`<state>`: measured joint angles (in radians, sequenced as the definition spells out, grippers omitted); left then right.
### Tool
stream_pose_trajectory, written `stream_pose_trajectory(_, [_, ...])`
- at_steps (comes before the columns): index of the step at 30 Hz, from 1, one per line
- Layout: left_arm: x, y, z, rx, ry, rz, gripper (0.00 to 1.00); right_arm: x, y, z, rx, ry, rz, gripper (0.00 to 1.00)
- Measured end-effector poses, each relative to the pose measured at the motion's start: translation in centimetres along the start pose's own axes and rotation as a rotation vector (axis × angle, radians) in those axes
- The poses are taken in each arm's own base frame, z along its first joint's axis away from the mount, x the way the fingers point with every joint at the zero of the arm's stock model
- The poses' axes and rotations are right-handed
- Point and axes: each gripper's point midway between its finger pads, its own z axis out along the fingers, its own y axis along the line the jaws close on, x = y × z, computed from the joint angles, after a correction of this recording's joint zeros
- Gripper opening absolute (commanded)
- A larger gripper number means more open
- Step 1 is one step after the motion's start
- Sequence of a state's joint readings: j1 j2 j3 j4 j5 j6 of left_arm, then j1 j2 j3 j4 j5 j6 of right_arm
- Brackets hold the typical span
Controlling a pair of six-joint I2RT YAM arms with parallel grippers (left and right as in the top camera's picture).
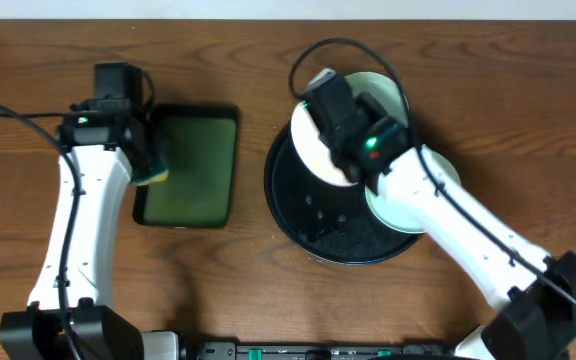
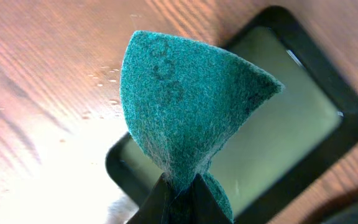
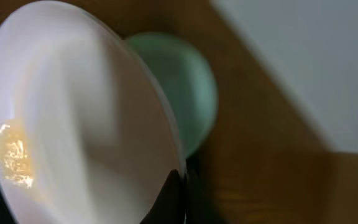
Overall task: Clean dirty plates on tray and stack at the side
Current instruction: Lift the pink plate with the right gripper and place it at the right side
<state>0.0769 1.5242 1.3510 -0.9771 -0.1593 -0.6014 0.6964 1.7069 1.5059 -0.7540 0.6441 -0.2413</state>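
Note:
My right gripper is shut on the rim of the white plate and holds it tilted on edge above the round black tray. In the right wrist view the white plate shows a yellowish smear near its left rim, with the jaws pinching its edge. One mint plate lies behind the tray's far rim and also shows in the right wrist view. A second mint plate lies at the tray's right side under my right arm. My left gripper is shut on a green scouring sponge.
A dark-green rectangular tray lies left of the black tray; my left gripper hangs over its left edge. It also shows in the left wrist view. Water droplets dot the wooden table. A white wall stands behind.

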Motion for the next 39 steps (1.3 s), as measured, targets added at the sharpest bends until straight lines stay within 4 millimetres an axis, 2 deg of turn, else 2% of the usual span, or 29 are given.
stream_pose_trajectory(5, [-0.4,1.6,0.3,-0.028,0.013,0.009,0.07,-2.4,-0.2,-3.1,0.158,-0.073,-0.153,0.01])
stream_pose_trajectory(11, [-0.2,1.3,0.3,-0.011,0.027,0.039,0.07,-4.3,-0.7,-5.9,0.324,-0.102,-0.319,0.01])
stream_pose_trajectory(14, [-0.2,1.3,0.3,-0.007,0.03,0.043,0.08,-5.0,-1.2,-6.9,0.389,-0.108,-0.335,0.01])
stream_pose_trajectory(17, [-0.2,1.3,0.3,-0.007,0.03,0.046,0.08,-4.4,-0.6,-6.8,0.362,-0.093,-0.368,0.01])
stream_pose_trajectory(20, [-0.1,1.2,0.3,-0.005,0.032,0.049,0.08,-2.8,1.6,-5.5,0.212,-0.068,-0.449,0.01])
stream_pose_trajectory(22, [-0.1,1.3,0.3,-0.005,0.033,0.053,0.07,-2.5,2.1,-4.6,0.145,-0.067,-0.44,0.01])
stream_pose_trajectory(26, [-0.1,1.3,0.3,-0.005,0.033,0.061,0.07,-3.0,0.4,-3.2,0.132,-0.088,-0.289,0.01])
stream_pose_trajectory(29, [-0.1,1.3,0.3,-0.005,0.033,0.065,0.07,-2.1,-0.5,-1.4,0.032,-0.084,-0.188,0.01])
stream_pose_trajectory(32, [-0.1,1.3,0.3,-0.006,0.035,0.065,0.07,0.4,-2.3,1.4,-0.12,-0.037,-0.019,0.01])
stream_pose_trajectory(34, [0.0,1.3,0.3,-0.006,0.036,0.065,0.07,2.6,-4.2,3.4,-0.212,0.003,0.126,0.01])
stream_pose_trajectory(39, [0.0,1.3,0.3,-0.007,0.037,0.066,0.07,9.3,-10.8,8.0,-0.397,0.056,0.535,0.01])
